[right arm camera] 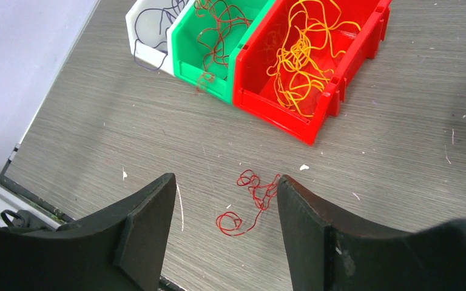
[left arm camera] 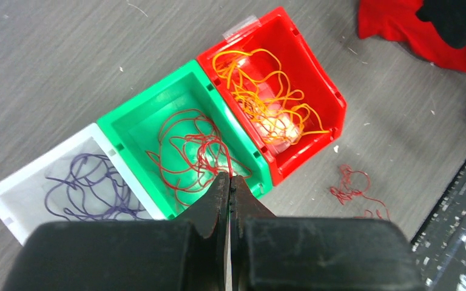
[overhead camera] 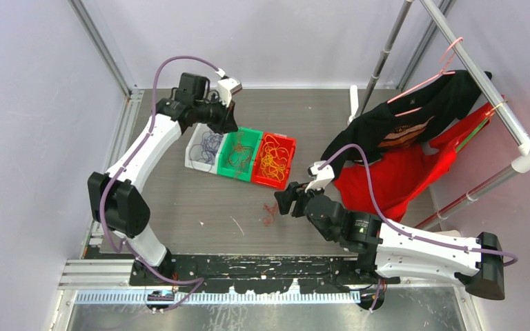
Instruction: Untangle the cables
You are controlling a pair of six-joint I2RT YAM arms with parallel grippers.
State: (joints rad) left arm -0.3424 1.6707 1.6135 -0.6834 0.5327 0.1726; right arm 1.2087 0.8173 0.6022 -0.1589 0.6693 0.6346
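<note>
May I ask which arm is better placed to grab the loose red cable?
Right: the right gripper hovers open over the red cable; the left gripper is shut above the green bin.

A grey, wood-grained tabletop (overhead camera: 179, 207) fills the middle of the top view, flecked with small pale scraps. Plain pale lavender walls (overhead camera: 34, 103) close it in at the left, back and right, evenly lit with no hard shadows. A silver aluminium rail (overhead camera: 100, 45) runs diagonally down the upper left. In the upper right a clothes rack of metal poles (overhead camera: 479, 72) slants across the frame, a black garment (overhead camera: 386, 127) draped on it and a red garment (overhead camera: 400, 183) below. Along the bottom lie a black base plate (overhead camera: 262, 265) and a bright metal sheet (overhead camera: 269, 318).
</note>
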